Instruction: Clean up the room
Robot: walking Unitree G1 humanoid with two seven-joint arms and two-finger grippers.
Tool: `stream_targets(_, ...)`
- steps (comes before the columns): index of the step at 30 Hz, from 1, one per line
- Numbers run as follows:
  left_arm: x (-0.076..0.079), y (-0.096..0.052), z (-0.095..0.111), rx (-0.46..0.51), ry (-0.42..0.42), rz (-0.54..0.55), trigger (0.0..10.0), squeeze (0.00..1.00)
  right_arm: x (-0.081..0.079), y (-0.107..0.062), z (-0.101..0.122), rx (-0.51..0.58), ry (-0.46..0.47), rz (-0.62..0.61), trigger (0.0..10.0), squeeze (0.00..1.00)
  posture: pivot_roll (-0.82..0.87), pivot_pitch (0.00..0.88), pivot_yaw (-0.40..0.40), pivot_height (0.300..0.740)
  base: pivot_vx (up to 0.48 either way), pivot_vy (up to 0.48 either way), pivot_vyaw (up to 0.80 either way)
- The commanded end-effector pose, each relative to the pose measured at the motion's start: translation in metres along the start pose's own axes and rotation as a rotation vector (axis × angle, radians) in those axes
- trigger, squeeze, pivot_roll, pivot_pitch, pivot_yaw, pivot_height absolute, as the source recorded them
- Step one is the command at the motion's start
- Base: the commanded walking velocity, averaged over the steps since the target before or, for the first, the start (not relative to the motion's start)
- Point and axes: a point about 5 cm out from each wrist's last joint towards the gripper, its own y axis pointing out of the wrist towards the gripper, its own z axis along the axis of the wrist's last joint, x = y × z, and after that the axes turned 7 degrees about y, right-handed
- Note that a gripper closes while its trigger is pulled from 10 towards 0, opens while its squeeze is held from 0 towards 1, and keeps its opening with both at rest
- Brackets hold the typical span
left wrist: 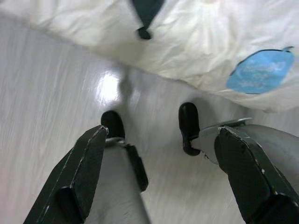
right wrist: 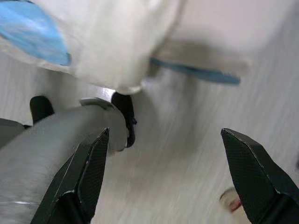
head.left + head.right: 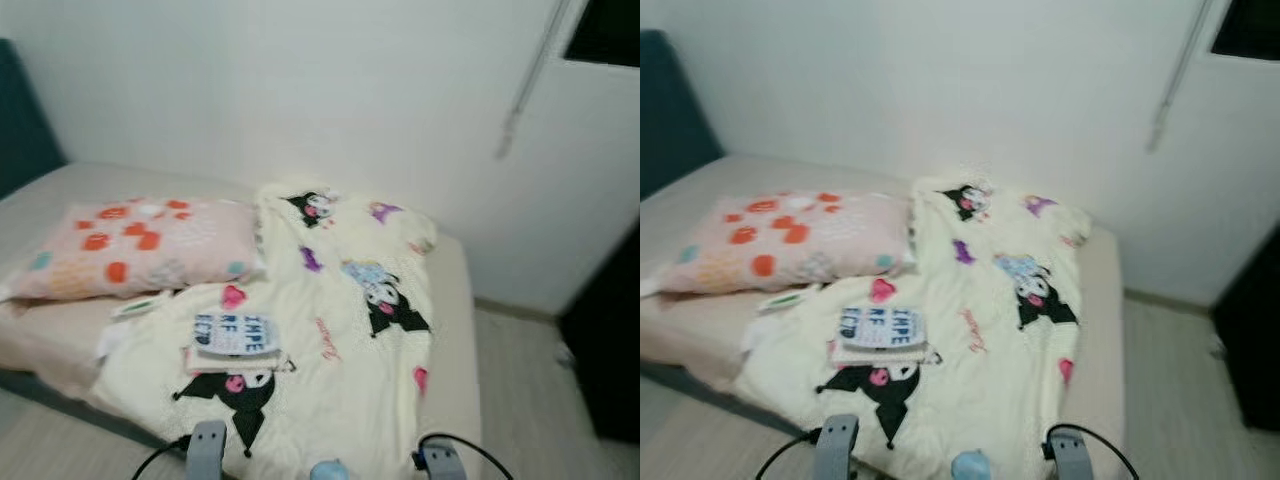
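The robot stands at the long side of the bed [image 3: 455,330], both arms hanging low. The left gripper [image 1: 159,182] points at the floor [image 1: 51,107], fingers spread and holding nothing; the right gripper [image 2: 163,182] is likewise splayed and empty. On the mattress a cream cartoon-print blanket [image 3: 340,330] lies rumpled, its lower edge spilling over the near side. A book [image 3: 235,335] sits on the blanket, just below the pillow [image 3: 140,245]. The book looks light and stiff with a smooth cover, so a pinch across one free edge should do, though it may slide. The blanket is soft and floppy and will sag, so it's best gathered at a corner or hem. Something small lies by the pillow, too blurred to name.
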Motion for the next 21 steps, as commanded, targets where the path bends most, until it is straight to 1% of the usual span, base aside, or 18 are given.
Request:
stream_targets(1,0.0010,0.0002,-0.0003,-0.006,0.002,-0.005,10.0,0.00,0.0016,-0.0006,-0.0065,-0.022,0.015,-0.009,10.0,0.00,-0.13,0.029,-0.028,0.740,0.000,0.000,-0.78)
stream_targets(21,-0.0006,0.0001,0.0006,-0.006,0.016,-0.002,10.0,0.00,-0.0018,-0.0004,-0.0090,-0.029,0.029,-0.005,10.0,0.00,-0.12,0.028,-0.020,0.740,0.000,0.000,-0.78)
